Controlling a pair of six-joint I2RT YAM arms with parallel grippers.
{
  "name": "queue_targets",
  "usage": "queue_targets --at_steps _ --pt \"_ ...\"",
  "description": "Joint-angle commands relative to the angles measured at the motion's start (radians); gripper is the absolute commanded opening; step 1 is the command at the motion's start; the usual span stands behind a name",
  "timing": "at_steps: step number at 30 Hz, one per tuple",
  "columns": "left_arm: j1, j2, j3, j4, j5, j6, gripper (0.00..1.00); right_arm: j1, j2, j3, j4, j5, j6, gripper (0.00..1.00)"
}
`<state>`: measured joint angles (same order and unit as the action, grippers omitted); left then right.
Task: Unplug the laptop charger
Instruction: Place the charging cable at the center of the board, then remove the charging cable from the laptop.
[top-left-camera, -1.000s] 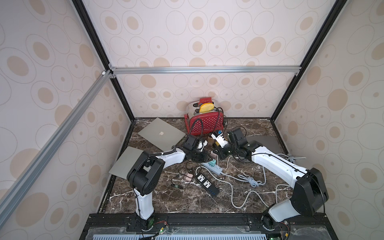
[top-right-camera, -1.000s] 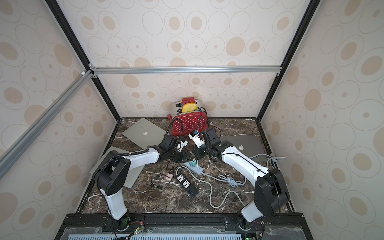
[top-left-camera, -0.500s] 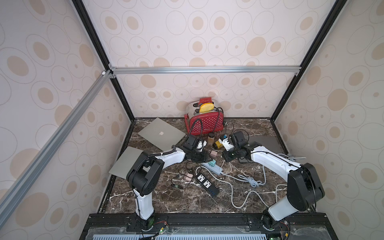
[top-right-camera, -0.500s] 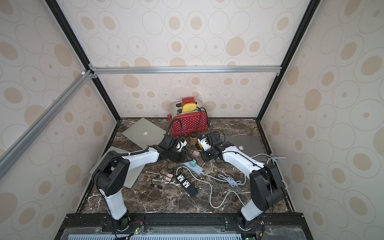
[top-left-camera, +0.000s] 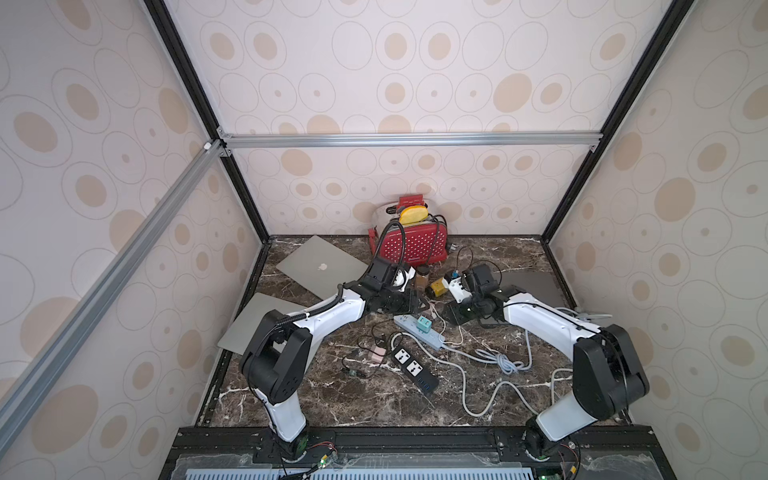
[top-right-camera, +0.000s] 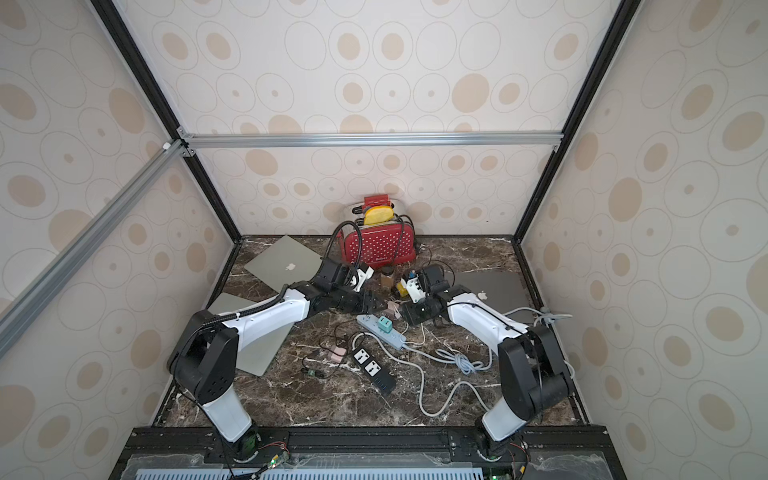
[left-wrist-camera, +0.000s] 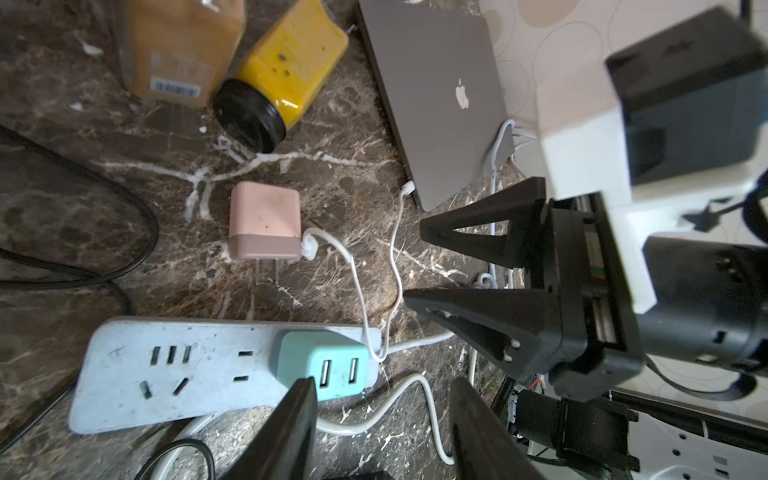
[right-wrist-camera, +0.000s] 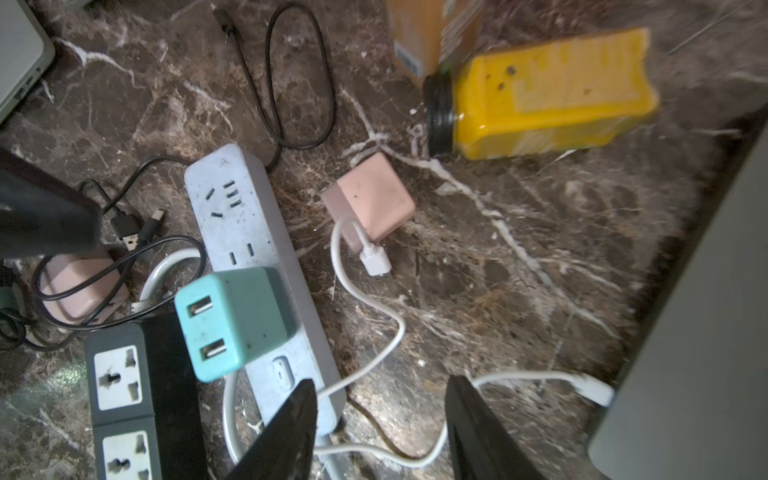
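Holds left hand (left-wrist-camera: 382, 386) and right hand (left-wrist-camera: 415, 262) spread, empty, either side of unplugged pink charger (left-wrist-camera: 264, 222), prongs down-frame toward power strip (left-wrist-camera: 187, 370).

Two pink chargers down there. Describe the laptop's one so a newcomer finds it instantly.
Find the pale blue power strip carrying a teal adapter. Between it and the toppled yellow jar lies a pink cube charger, prongs bare. Unlike the other pink cube, tangled in black cord, its white cable runs to the grey laptop.
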<state>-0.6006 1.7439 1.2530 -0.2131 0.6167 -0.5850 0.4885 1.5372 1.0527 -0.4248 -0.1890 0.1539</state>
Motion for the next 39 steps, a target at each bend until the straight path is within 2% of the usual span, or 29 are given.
queue_targets --at_steps 1,5,9,13,16,23,29,39 --pt "-0.030 0.002 0.122 -0.114 -0.015 0.111 0.58 -0.058 -0.057 -0.021 -0.050 0.028 -0.012 0.57" --pt "-0.068 0.121 0.294 -0.228 -0.008 0.212 0.60 -0.181 -0.071 -0.062 -0.064 0.037 -0.021 0.62" --pt "-0.088 0.254 0.431 -0.235 0.043 0.232 0.59 -0.296 -0.068 -0.101 -0.045 0.047 -0.016 0.65" --pt "-0.112 0.387 0.576 -0.247 0.061 0.241 0.57 -0.386 -0.035 -0.126 0.015 -0.060 0.024 0.65" --pt "-0.133 0.496 0.698 -0.342 -0.014 0.303 0.51 -0.390 -0.016 -0.136 0.040 -0.054 0.038 0.63" --pt "-0.185 0.629 0.841 -0.413 -0.154 0.378 0.52 -0.390 0.027 -0.140 0.046 -0.003 0.024 0.64" --pt "-0.211 0.703 0.908 -0.473 -0.176 0.391 0.53 -0.390 0.055 -0.151 0.071 -0.027 0.043 0.70" --pt "-0.214 0.751 0.901 -0.392 -0.151 0.327 0.52 -0.390 0.080 -0.163 0.108 -0.075 0.070 0.72"
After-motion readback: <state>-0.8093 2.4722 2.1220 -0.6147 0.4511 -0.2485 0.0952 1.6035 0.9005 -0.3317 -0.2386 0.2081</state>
